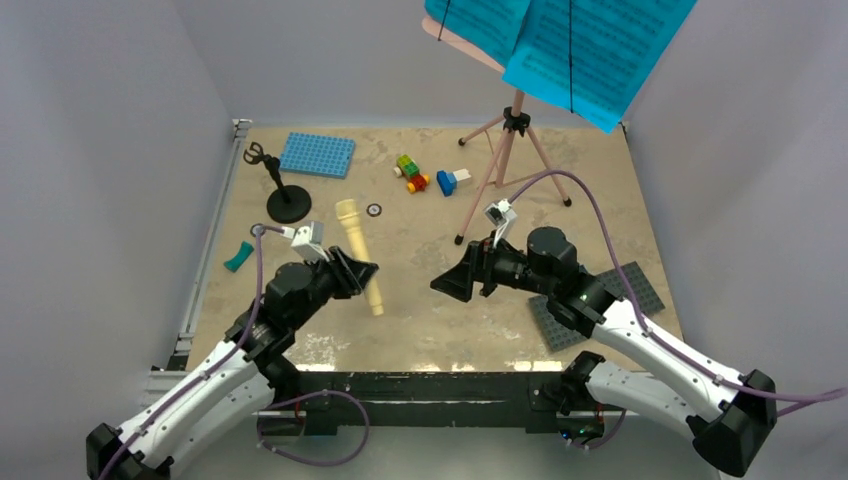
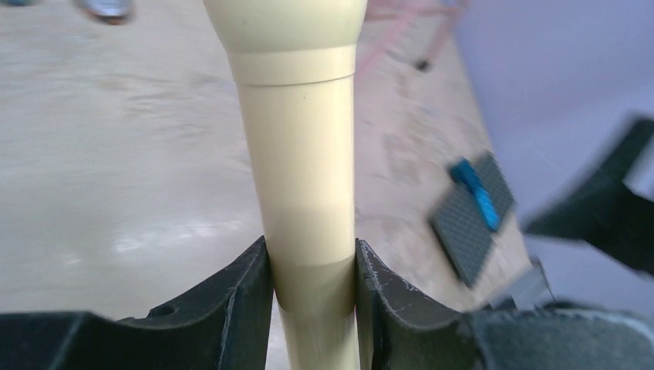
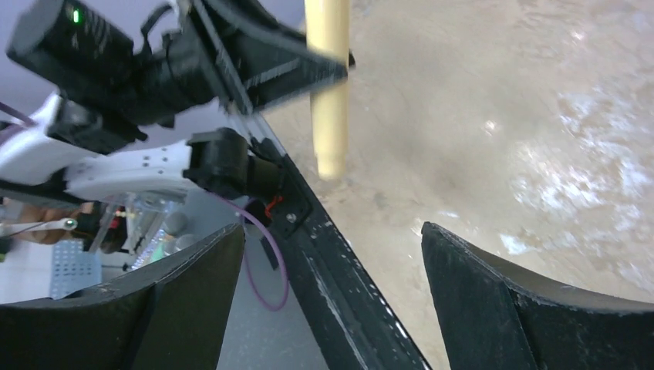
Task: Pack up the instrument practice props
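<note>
1. At the far left of the table lies a small teal piece (image 1: 238,257). Beyond it stands the black mic stand (image 1: 288,205), upright on its round base, with the blue studded plate (image 1: 317,154) just behind.
2. My left gripper (image 1: 360,270) is clamped on the cream toy microphone (image 1: 352,230). In my left wrist view both fingers (image 2: 247,301) press against its thin shaft, one on each side, and the wider head points away from me. The lower end sticks out past my fingers toward the near edge. It is raised off the table.
3. A little ring (image 1: 374,210) sits just right of the microphone's head, and a cluster of coloured bricks (image 1: 425,178) lies farther back.
4. My right gripper (image 1: 452,283) faces the left one across a gap. Its fingers (image 3: 493,308) are spread wide with nothing between them, well apart from the microphone.
5. The pink tripod music stand (image 1: 510,150) stands upright at the back right. The cyan pages (image 1: 590,50) sit on its board; their print is too small to read.
6. A grey studded plate (image 1: 640,285) lies partly under my right arm.
</note>
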`<move>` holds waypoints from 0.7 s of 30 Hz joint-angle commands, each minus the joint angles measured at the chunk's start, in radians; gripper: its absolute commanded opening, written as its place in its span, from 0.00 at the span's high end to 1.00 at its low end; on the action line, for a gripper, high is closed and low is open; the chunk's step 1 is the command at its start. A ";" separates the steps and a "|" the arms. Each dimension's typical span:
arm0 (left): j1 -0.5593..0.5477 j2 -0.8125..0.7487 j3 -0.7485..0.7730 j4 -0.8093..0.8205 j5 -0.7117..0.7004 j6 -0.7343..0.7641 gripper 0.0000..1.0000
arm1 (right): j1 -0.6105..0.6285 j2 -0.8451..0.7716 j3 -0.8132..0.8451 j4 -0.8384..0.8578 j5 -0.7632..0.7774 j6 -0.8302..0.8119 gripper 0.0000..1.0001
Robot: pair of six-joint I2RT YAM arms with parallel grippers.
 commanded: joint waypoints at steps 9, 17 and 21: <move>0.409 0.344 0.106 -0.230 -0.165 -0.148 1.00 | -0.003 -0.041 -0.070 -0.129 0.088 -0.092 0.13; 0.641 0.573 0.209 -0.178 -0.130 -0.173 1.00 | -0.003 -0.082 -0.059 -0.175 0.091 -0.132 0.13; 0.678 0.654 0.236 -0.112 -0.115 -0.150 1.00 | -0.003 -0.124 -0.057 -0.206 0.129 -0.161 0.12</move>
